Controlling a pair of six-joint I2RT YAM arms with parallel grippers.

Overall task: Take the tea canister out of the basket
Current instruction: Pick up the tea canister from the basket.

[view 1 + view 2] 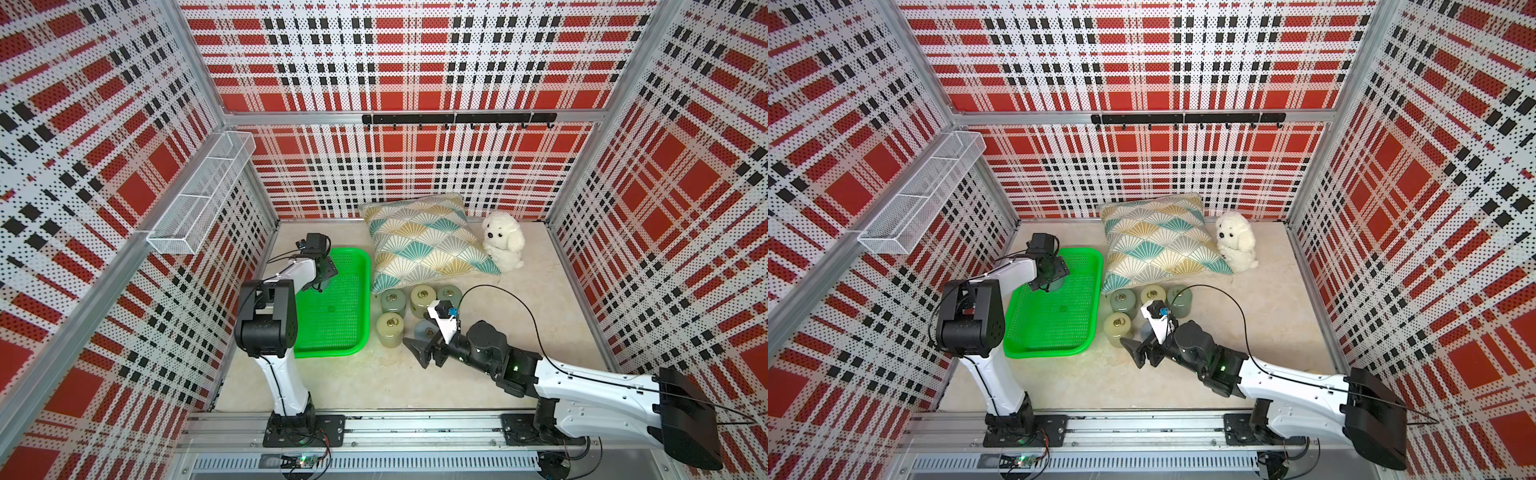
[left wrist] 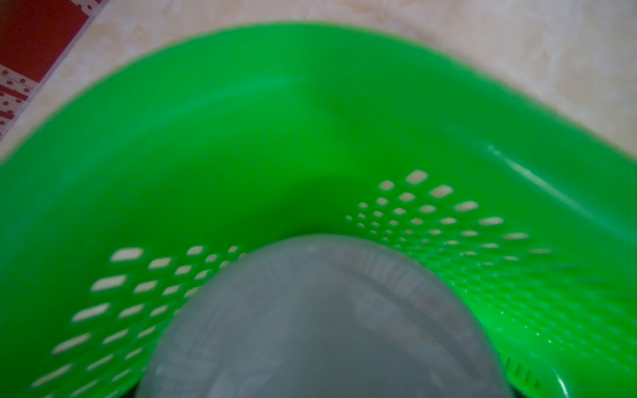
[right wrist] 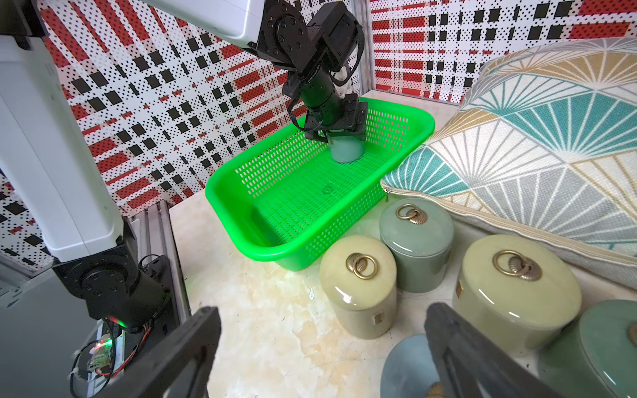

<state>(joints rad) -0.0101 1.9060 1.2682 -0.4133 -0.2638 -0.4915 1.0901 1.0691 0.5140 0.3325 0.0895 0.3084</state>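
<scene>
A bright green basket (image 1: 332, 328) is set on the left part of a pale marbled table (image 1: 374, 382). A grey-green tea canister (image 3: 346, 151) stands upright inside it, in the far left corner, on the perforated bottom and close to the curved wall. The left gripper (image 3: 339, 134) is lowered onto the canister from above. Its black fingers are placed on either side of the canister's top, so the lid is hidden beneath them and the body is seen below the jaws. Whether the jaws are pressed against the canister or only set around it cannot be told. In the left wrist view the canister (image 2: 320, 327) is shown blurred and very close, with the rounded corner wall of the basket (image 2: 275, 120) just behind it. To the right of the basket, on the table, a group of other canisters (image 1: 423, 300) is gathered, cream and green ones and a blue-grey one, all upright. The right gripper (image 3: 322, 310) is held above the near edge of this group, its jaws spread wide apart. A fan-patterned pillow (image 1: 428, 245) and a white plush dog (image 1: 503, 241) are placed at the far side of the table.
</scene>
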